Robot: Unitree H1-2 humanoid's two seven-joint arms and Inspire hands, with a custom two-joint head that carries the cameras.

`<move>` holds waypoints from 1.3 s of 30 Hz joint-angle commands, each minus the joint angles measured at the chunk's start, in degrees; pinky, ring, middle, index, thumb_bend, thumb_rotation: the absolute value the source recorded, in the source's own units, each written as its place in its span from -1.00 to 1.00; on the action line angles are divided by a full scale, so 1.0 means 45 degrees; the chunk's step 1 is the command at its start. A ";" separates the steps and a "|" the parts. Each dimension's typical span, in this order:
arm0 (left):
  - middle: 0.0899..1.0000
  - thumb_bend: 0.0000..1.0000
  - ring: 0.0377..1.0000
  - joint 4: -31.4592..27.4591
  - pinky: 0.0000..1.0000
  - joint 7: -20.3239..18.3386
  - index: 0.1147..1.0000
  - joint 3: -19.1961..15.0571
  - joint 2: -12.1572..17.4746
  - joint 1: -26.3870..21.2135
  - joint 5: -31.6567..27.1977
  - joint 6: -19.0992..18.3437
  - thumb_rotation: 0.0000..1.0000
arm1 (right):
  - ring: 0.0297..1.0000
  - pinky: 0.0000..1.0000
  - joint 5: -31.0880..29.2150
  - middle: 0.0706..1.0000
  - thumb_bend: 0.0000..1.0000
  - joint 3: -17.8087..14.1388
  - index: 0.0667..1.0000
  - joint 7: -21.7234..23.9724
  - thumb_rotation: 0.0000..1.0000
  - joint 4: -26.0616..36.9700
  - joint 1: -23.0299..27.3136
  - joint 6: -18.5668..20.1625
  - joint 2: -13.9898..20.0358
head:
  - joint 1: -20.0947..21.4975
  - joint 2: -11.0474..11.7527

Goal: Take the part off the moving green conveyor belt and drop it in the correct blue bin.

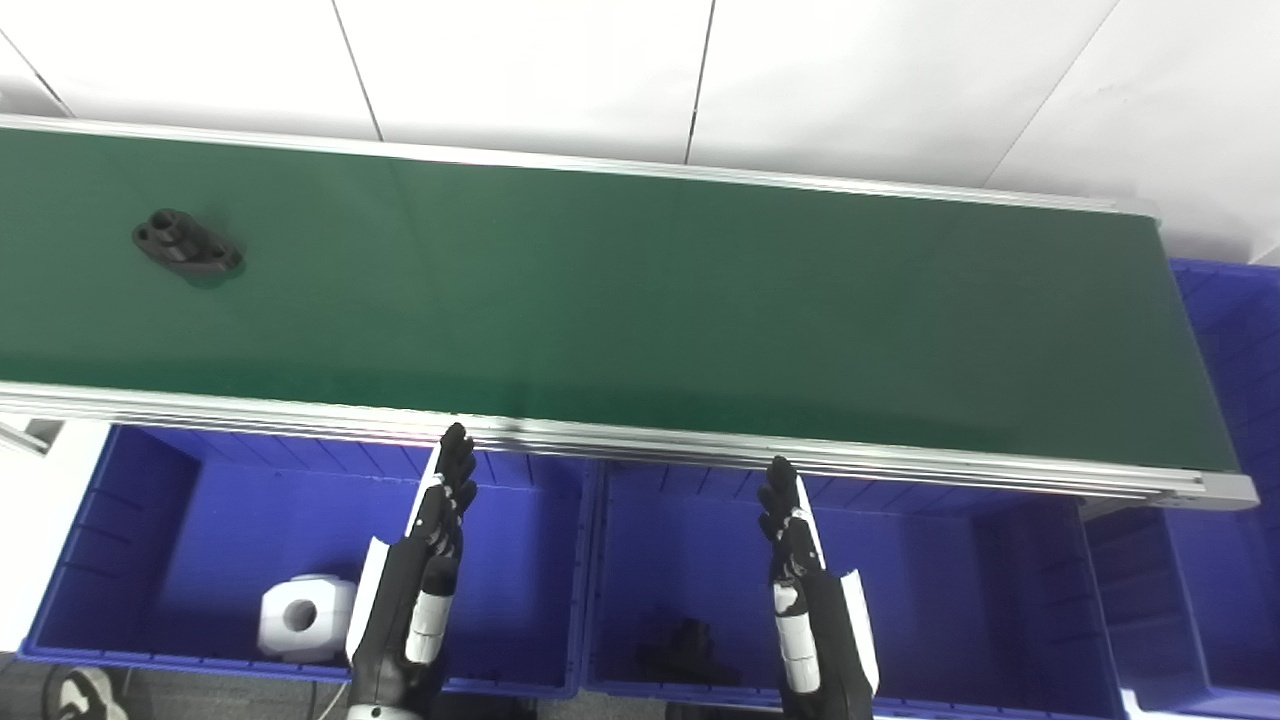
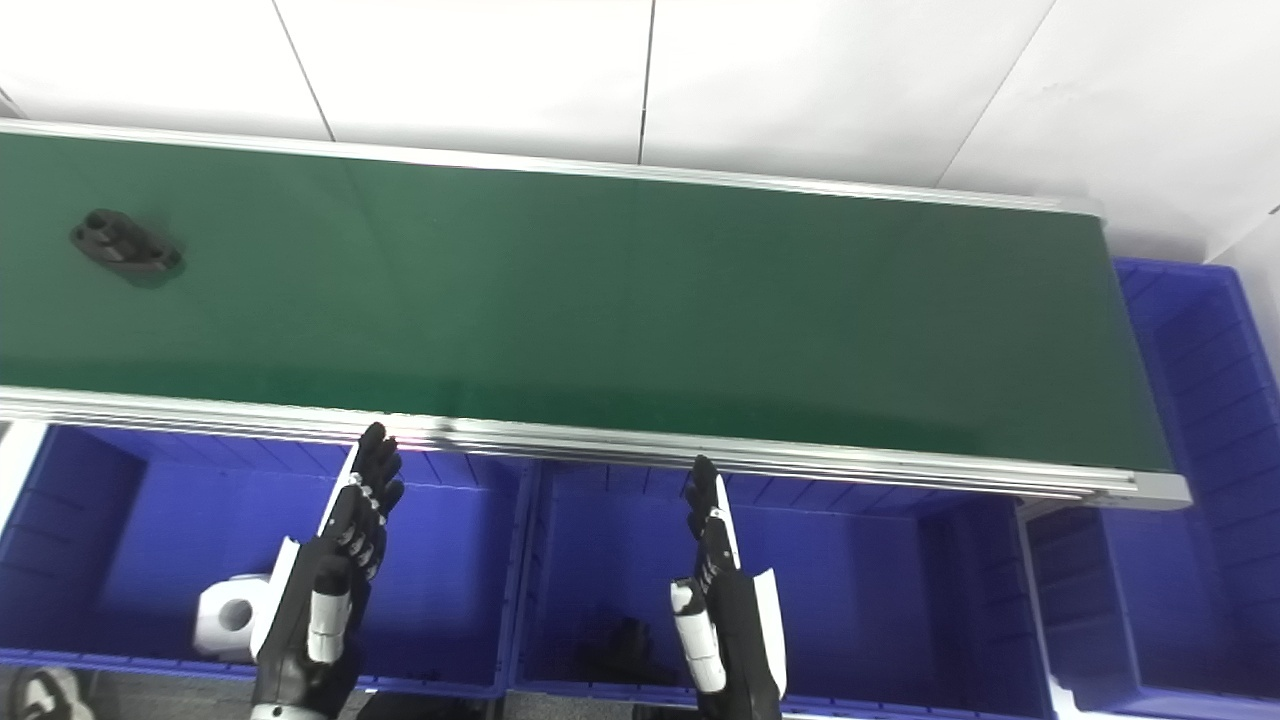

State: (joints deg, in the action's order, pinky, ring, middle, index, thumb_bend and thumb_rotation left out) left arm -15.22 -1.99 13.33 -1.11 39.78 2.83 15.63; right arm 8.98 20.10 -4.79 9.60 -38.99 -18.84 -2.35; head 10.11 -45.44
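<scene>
A black flanged part [image 1: 187, 243] lies on the green conveyor belt [image 1: 640, 300] at its far left. Both hands hang over the blue bins below the belt's near rail, far from the part. My left hand [image 1: 432, 545] is open, fingers straight and pointing at the rail, above the left blue bin [image 1: 520, 560]. Over the middle blue bin [image 1: 950, 580], my right hand [image 1: 795, 555] is open in the same flat pose. Neither hand holds anything.
A white block with a hole [image 1: 303, 617] rests in the left bin. A black part [image 1: 690, 650] lies in the middle bin. A third blue bin [image 1: 1235, 420] stands past the belt's right end. The silver rail [image 1: 640, 445] edges the belt.
</scene>
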 commanded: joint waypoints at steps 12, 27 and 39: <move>1.00 0.92 1.00 -0.0058 1.00 0.0027 1.00 0.0061 -0.0009 0.0021 0.0210 0.0641 1.00 | 0.98 1.00 -0.0164 1.00 0.60 0.0144 1.00 0.0049 0.96 0.0089 -0.0015 -0.0686 -0.0294 | -0.0094 0.0107; 1.00 0.94 1.00 0.0381 1.00 0.0076 1.00 0.0101 -0.0095 0.0009 0.0140 0.1017 1.00 | 0.98 1.00 -0.0364 1.00 0.57 0.0105 1.00 0.0167 0.95 -0.0133 0.0043 -0.0898 -0.0138 | -0.0429 0.0565; 1.00 0.96 1.00 0.2131 1.00 0.0439 1.00 0.0306 -0.0601 -0.0575 0.0884 0.2052 1.00 | 1.00 1.00 -0.1087 1.00 0.55 -0.0454 1.00 0.0361 0.93 -0.1634 0.0768 -0.1783 0.0357 | -0.2027 0.2279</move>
State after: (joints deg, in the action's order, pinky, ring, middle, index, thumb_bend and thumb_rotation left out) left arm -5.09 -0.63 14.41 -3.19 37.26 6.25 21.95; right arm 4.79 18.07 -4.11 1.78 -35.76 -23.20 -0.83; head 1.06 -35.25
